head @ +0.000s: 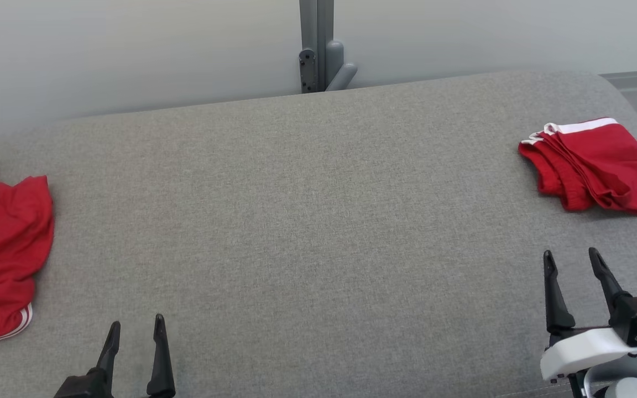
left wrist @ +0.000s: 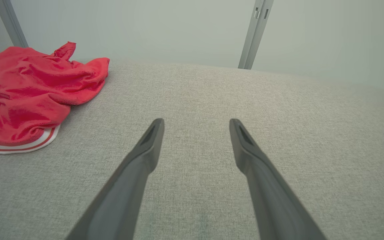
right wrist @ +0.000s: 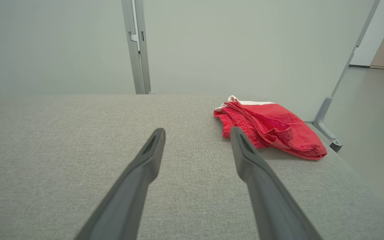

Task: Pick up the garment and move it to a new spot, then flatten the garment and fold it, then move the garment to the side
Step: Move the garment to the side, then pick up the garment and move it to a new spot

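Note:
A crumpled red garment [head: 3, 249] with white stripes lies at the table's left edge; the left wrist view has it as a heap [left wrist: 35, 96] at upper left. A folded red garment [head: 600, 166] with a white band rests at the far right, seen ahead and to the right [right wrist: 268, 128] in the right wrist view. My left gripper [head: 136, 326] is open near the front edge, right of the crumpled garment and apart from it, its gap [left wrist: 197, 123] empty. My right gripper [head: 573, 257] is open and empty below the folded garment, [right wrist: 197, 133] short of it.
The grey fabric table [head: 307, 221] spreads wide between the two garments. A grey metal post with a bracket [head: 321, 50] stands behind the far edge against a pale wall. Another frame leg [right wrist: 328, 123] stands off the table's right end.

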